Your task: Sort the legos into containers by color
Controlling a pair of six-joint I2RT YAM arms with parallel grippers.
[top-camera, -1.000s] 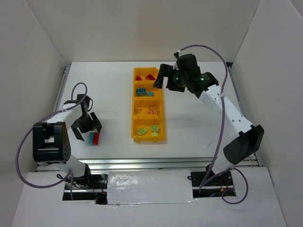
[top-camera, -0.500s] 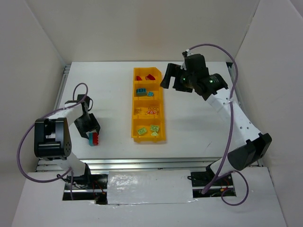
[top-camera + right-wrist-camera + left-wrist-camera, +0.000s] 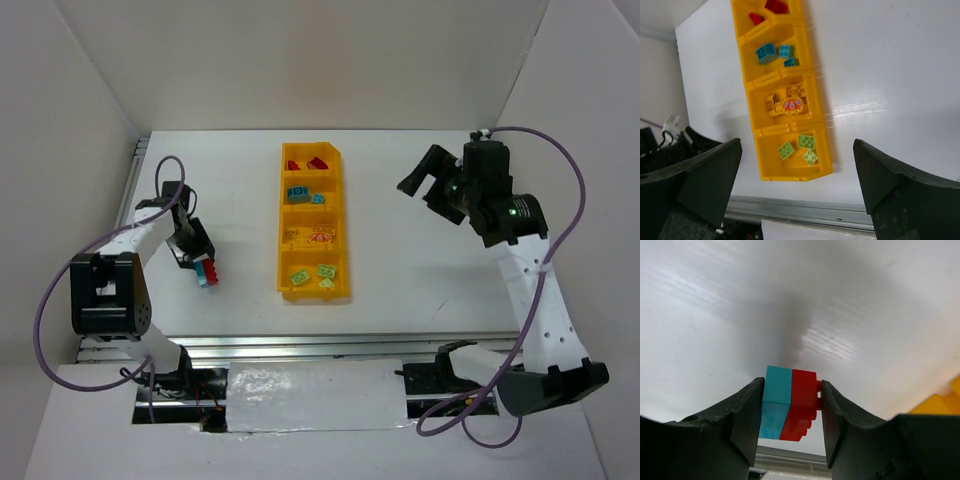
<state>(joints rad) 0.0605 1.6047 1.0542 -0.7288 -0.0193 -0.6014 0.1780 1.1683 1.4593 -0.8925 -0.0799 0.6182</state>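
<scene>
Two joined bricks (image 3: 789,402), teal and red, sit clamped in the left fingers (image 3: 747,412), so the spread, empty right fingers (image 3: 705,175) should pull them apart before either reaches the bin (image 3: 795,174).

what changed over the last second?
Left gripper closed on the joined red-and-teal bricks and carried them slightly away from the near edge. Right gripper, open, pulled back from the bin toward the right. Bin and everything in it unchanged.

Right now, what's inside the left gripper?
A two-brick stack, one teal and one red, clamped in the left gripper. The faces pressed against the jaws are covered.
</scene>
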